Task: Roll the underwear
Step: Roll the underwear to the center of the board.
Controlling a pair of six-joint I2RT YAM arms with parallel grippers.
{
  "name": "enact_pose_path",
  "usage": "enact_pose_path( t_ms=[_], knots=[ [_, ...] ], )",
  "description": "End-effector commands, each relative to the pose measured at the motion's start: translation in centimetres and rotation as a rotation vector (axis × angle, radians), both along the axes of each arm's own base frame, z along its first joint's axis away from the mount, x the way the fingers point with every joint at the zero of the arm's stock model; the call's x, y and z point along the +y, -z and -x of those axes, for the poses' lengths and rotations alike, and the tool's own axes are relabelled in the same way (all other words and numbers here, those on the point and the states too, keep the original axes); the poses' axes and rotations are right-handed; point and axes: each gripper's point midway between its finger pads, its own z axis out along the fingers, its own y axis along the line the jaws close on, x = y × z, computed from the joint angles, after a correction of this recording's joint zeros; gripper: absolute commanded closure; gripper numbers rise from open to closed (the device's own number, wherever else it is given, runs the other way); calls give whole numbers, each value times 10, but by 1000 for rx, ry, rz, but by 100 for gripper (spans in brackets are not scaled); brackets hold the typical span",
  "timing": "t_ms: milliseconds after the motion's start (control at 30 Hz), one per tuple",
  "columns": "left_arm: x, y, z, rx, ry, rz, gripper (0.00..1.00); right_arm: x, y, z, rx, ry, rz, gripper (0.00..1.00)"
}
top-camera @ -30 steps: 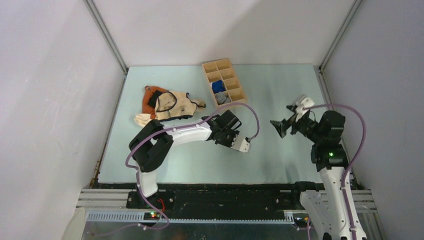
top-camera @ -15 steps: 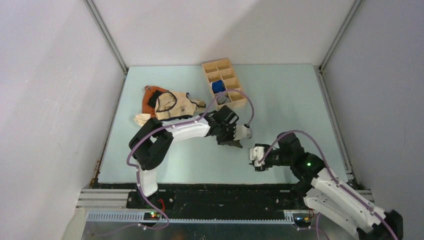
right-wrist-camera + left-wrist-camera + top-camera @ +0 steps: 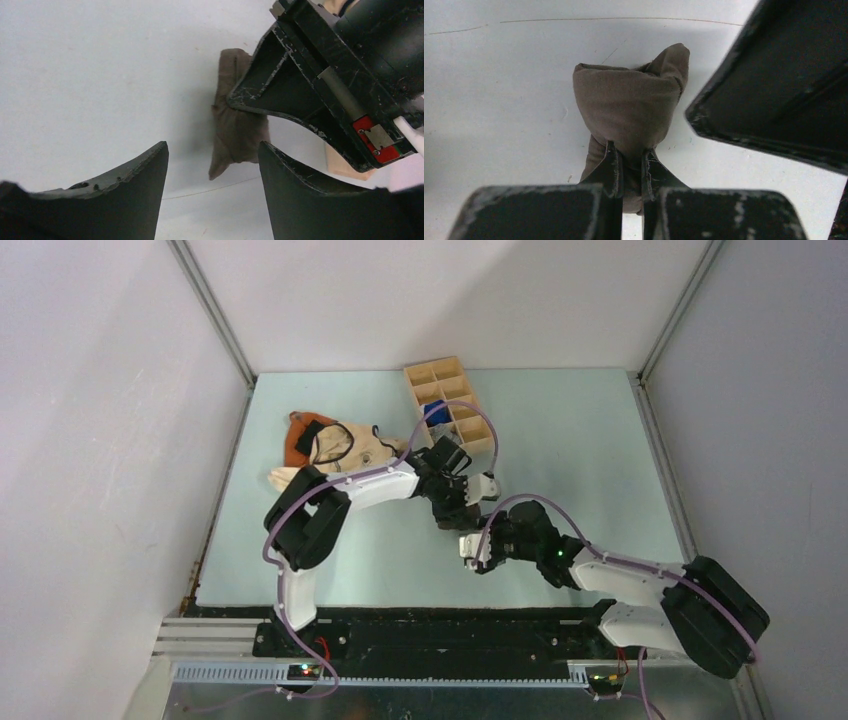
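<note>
Observer: Underwear (image 3: 629, 102) lies bunched in a brown bundle on the pale table mat (image 3: 590, 450), about mid-table and nearer the near edge than the far one. From above it is hidden under the two grippers
Recorder: Left gripper (image 3: 629, 159)?
Observer: Fingers pressed together on the bundle's near end, cloth pinched between them. Bundle's far edge is free, with one corner peaked up
Recorder: Right gripper (image 3: 212, 150)?
Observer: Jaws spread wide, gripping nothing. It hovers just beside the bundle, close to the left gripper's body. Cannot tell whether it touches either
Recorder: Room around?
Observer: Bare mat left of the bundle in the left wrist view. Broad bare stretch at the right and far right of the table. Wooden divided tray (image 3: 448, 405) stands at the far middle, a blue roll (image 3: 436, 411) in one cell. Cream-and-orange garment (image 3: 335, 447) lies far left, well apart from the bundle, and the left arm crosses over its near edge in the top view
</note>
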Motion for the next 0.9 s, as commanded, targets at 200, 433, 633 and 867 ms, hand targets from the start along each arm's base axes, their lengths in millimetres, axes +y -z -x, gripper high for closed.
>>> enact_pose_path(
  t_ms=[200, 433, 633, 867],
  knots=[
    [34, 55, 88, 450, 19, -144, 100, 28, -3, -39, -167, -27, -14, 30],
    [36, 55, 86, 473, 15, -120, 100, 41, 16, -65, -200, -23, 32, 32],
    [39, 51, 79, 528, -1, -102, 100, 48, 33, -77, -155, -43, 97, 51],
    [37, 35, 54, 545, -71, -44, 90, 46, 63, -71, -1, -83, 222, 89]
  ],
)
